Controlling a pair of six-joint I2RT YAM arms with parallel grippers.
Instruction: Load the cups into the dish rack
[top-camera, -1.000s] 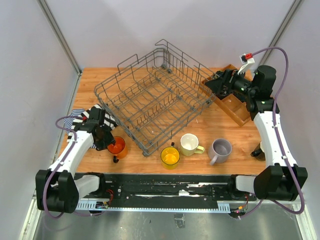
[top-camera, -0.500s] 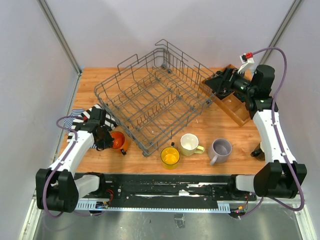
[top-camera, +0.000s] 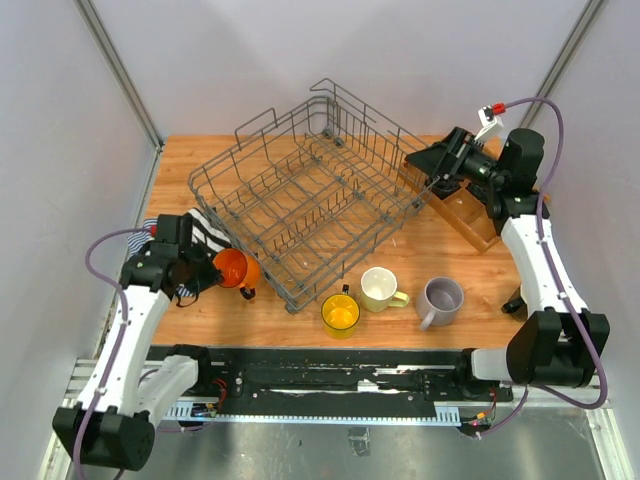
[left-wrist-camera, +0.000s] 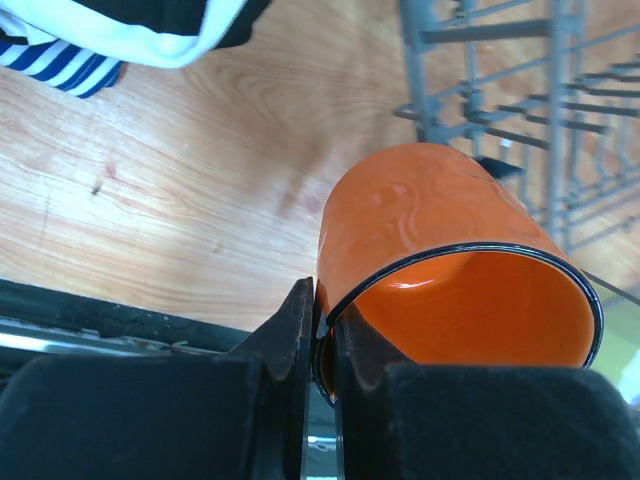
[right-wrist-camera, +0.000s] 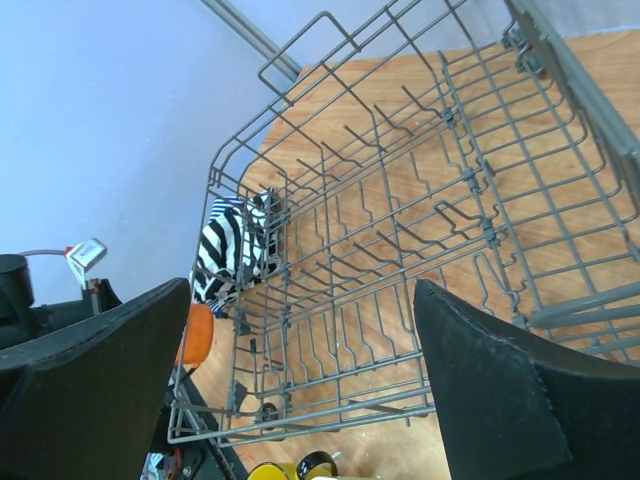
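My left gripper (top-camera: 196, 270) is shut on the rim of the orange mug (top-camera: 233, 269) and holds it tipped on its side above the table, just left of the grey wire dish rack (top-camera: 300, 205). In the left wrist view the mug (left-wrist-camera: 440, 250) fills the centre, its wall pinched between my fingers. The yellow mug (top-camera: 340, 313), cream mug (top-camera: 380, 288) and lavender-grey mug (top-camera: 440, 298) stand on the table in front of the rack. My right gripper (top-camera: 425, 168) is open and empty, hovering at the rack's right corner (right-wrist-camera: 560, 300).
A striped cloth (top-camera: 190, 232) lies at the rack's left corner. A brown wooden tray (top-camera: 470, 215) sits at the right behind my right gripper. The table's near edge runs just below the mugs.
My left gripper has lifted the orange mug off the table and tipped it sideways, the arm moving up. My right gripper has shifted slightly toward the rack.
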